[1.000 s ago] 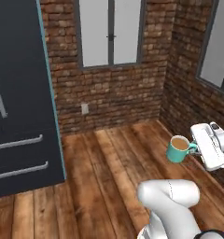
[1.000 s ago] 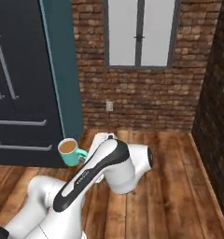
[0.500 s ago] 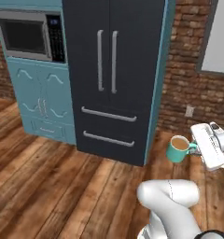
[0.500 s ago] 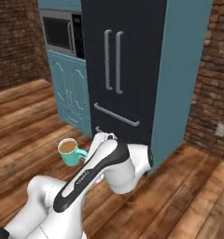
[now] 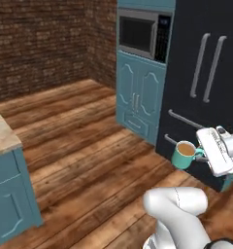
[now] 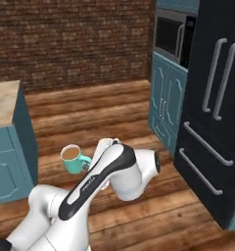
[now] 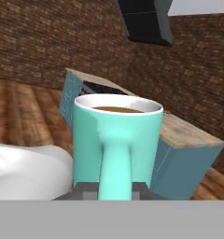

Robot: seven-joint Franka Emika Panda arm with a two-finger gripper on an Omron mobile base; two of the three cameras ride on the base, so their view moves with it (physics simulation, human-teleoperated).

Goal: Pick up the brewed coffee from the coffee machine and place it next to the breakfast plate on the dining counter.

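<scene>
The brewed coffee (image 5: 185, 154) is a teal-green mug with brown coffee in it, held upright in the air over the wooden floor. My gripper (image 5: 201, 155) is shut on its handle from the right. In the right base view the mug (image 6: 71, 159) hangs just left of my forearm, with the gripper (image 6: 88, 163) at its handle. In the hand view the mug (image 7: 116, 135) stands close up, handle toward me, between my fingertips (image 7: 88, 188). Behind it lies the dining counter (image 7: 188, 131), beige top on a teal base with a black cooktop (image 7: 101, 87). The coffee machine and the breakfast plate are out of view.
A dark fridge (image 5: 206, 82) with long handles stands close on the right, next to a teal cabinet (image 5: 138, 99) with a built-in microwave (image 5: 140, 36). A corner of a beige top on a teal base (image 5: 7, 194) sits at the left. Brick walls (image 6: 75, 39) ring the wooden floor (image 5: 84, 141).
The whole picture has swept sideways as the base turned: windows and brick wall gave way to the fridge, then the microwave cabinet and a counter corner. The mug stays gripped.
</scene>
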